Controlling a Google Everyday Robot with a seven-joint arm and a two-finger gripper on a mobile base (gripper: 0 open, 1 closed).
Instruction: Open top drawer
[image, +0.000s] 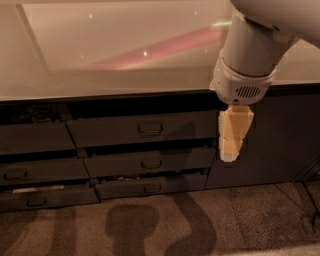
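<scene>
The top drawer (110, 131) is a wide dark grey front just under the counter, with a small loop handle (150, 129) at its centre. It sits pushed in, with only a thin dark gap above it. My gripper (231, 152) is cream-coloured and hangs downward from the white arm (250, 55). It is in front of the drawer's right end, to the right of the handle and apart from it. It holds nothing that I can see.
Two shorter dark drawers (150, 163) (150, 188) lie below the top one. More drawers (30, 140) stand to the left. A dark cabinet door (282, 140) is to the right. A glossy pale countertop (100, 60) runs above, and speckled carpet (250, 220) with the arm's shadow lies below.
</scene>
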